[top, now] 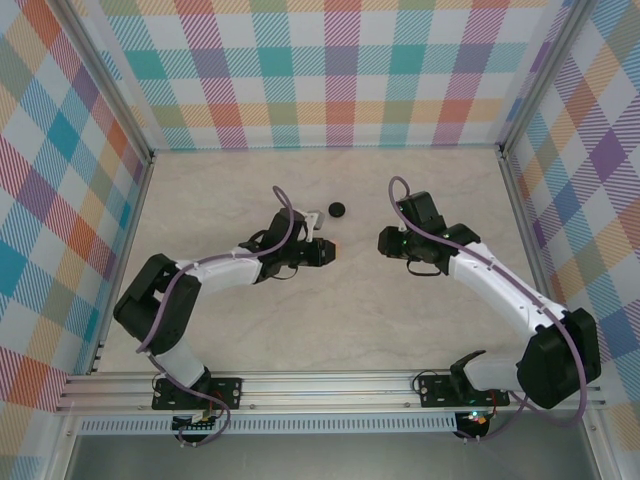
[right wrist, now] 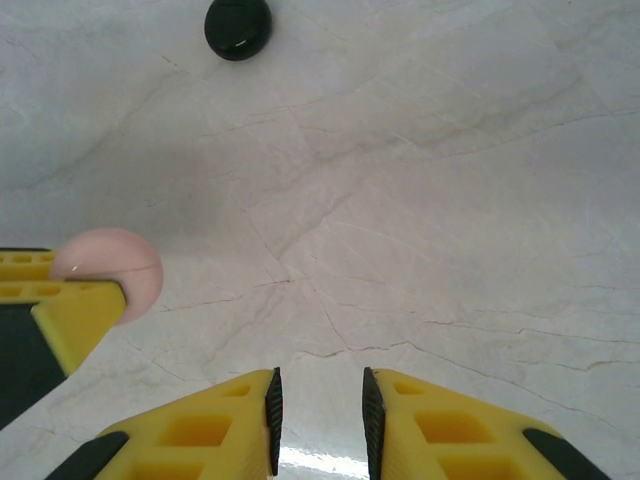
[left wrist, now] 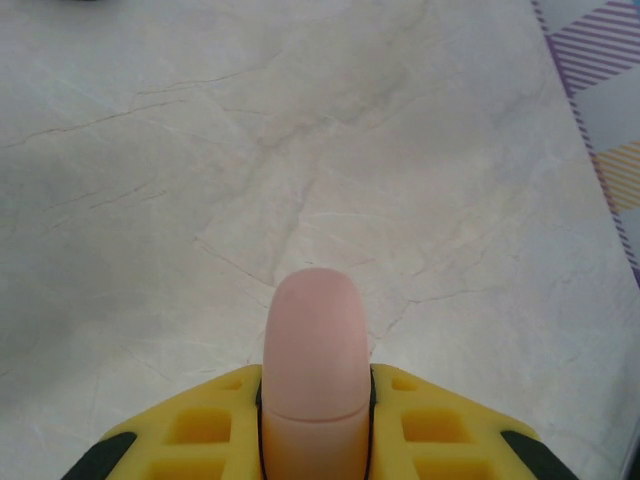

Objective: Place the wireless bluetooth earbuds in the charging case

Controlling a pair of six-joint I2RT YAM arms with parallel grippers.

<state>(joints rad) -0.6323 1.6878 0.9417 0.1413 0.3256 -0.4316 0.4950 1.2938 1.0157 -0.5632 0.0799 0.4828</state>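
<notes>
Left pincer (left wrist: 315,378) is clamped on a pale pink, smooth, rounded plastic charging case (left wrist: 312,320). Its yellow fingers (left wrist: 210,425) press both sides, so the pink case pokes out past the tips with its long axis running up the frame, away from the wrist. A thin seam crosses it between the fingertips, and the lid looks closed. It is held above the marbled beige tabletop (left wrist: 150,180). Right pincer (right wrist: 320,385) stands with its jaws parted by a narrow gap and nothing between them. From its wrist view the pink case lies at the left edge, a little above and well to the left of the fingertips, rounded end facing in. In the top view the two pincers face each other at mid-frame, near but apart, with the case on the left one's tip. The empty right arm is likely the one to work the lid. A round glossy black puck (right wrist: 238,27) lies at the upper left of the right wrist frame.
</notes>
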